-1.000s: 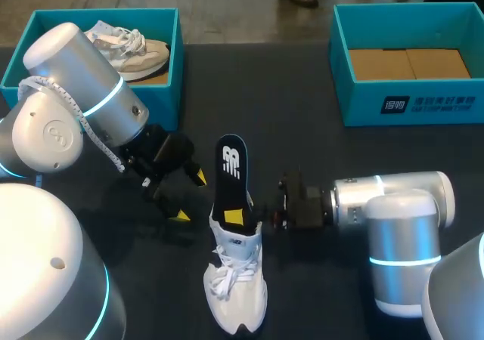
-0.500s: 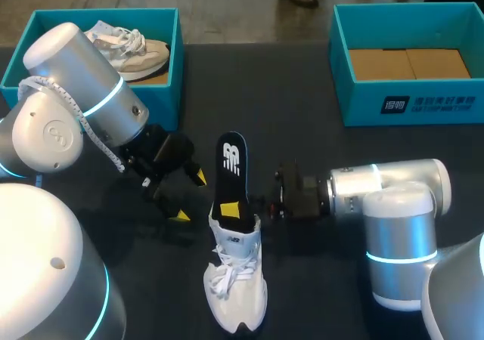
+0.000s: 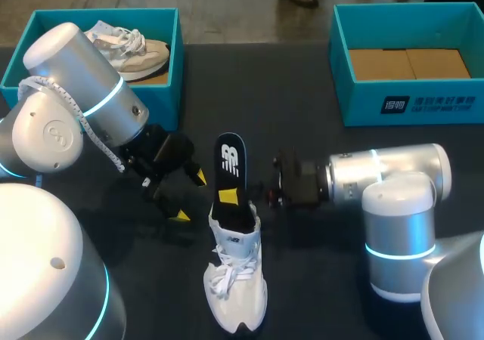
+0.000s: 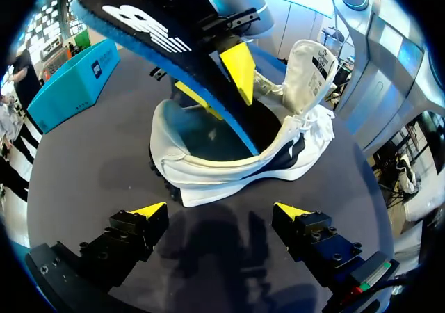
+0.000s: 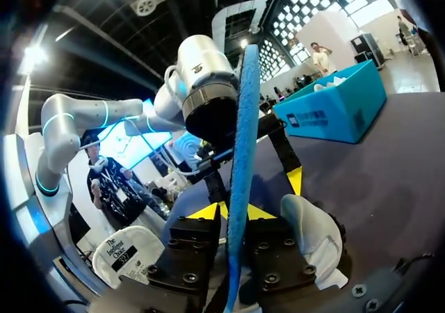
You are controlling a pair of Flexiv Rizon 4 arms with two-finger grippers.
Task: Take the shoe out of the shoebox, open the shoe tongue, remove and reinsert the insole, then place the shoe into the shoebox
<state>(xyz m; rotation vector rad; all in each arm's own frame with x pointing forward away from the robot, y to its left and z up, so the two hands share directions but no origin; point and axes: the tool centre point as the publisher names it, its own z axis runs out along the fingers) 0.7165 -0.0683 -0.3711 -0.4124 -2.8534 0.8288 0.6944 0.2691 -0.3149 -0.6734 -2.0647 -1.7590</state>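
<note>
A white sneaker [image 3: 236, 279] lies on the dark table, toe toward the front edge. Its dark blue insole [image 3: 229, 166] sticks up and back out of the shoe's opening. My right gripper [image 3: 240, 198] comes in from the right and is shut on the insole just above the heel. In the right wrist view the insole [image 5: 245, 153] stands edge-on between the right gripper [image 5: 234, 212] fingers. My left gripper [image 3: 190, 196] stands open to the left of the heel, touching nothing. From the left wrist, the left gripper [image 4: 221, 210] faces the sneaker [image 4: 229, 167] and insole [image 4: 160, 42].
A teal box [image 3: 170, 75] at the back left holds another pale sneaker [image 3: 125, 49]. A second teal box [image 3: 408, 98] at the back right shows only its cardboard floor. Bare dark table lies between the two boxes.
My right gripper has shifted up and back along the insole, and the insole has leaned slightly left. The left arm and the sneaker have stayed put.
</note>
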